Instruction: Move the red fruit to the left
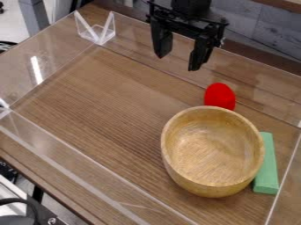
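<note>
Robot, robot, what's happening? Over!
Pincer open, up high, empty. Strawberry on table behind bowl. Path left clear.

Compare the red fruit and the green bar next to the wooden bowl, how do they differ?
The red fruit is rounded and matte; the green bar is flat and long. The fruit sits behind the wooden bowl, the bar along its right side. Both are smaller than the bowl and rest on the table.

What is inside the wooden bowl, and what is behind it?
The wooden bowl shows only its bare inside; nothing lies in it. Behind its far rim stands the red fruit; the rim covers the fruit's lowest part.
</note>
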Action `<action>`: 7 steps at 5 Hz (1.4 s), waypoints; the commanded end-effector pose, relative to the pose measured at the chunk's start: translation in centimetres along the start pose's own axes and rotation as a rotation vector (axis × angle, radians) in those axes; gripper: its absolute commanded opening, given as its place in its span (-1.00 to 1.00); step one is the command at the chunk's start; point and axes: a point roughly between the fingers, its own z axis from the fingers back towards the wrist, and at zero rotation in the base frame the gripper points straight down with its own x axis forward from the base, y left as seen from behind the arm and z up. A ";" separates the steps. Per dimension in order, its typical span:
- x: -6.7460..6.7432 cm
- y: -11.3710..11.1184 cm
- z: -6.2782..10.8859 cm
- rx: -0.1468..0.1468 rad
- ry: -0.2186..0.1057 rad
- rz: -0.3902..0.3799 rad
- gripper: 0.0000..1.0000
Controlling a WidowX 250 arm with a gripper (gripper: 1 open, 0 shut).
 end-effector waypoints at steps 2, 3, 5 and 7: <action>1.2 -2.5 -3.2 -0.050 -0.003 0.202 1.00; 3.2 -4.3 -3.6 -0.071 -0.034 0.191 1.00; 5.3 -5.3 -3.7 -0.106 -0.082 0.282 1.00; 6.6 -4.4 -3.6 -0.099 -0.116 0.405 1.00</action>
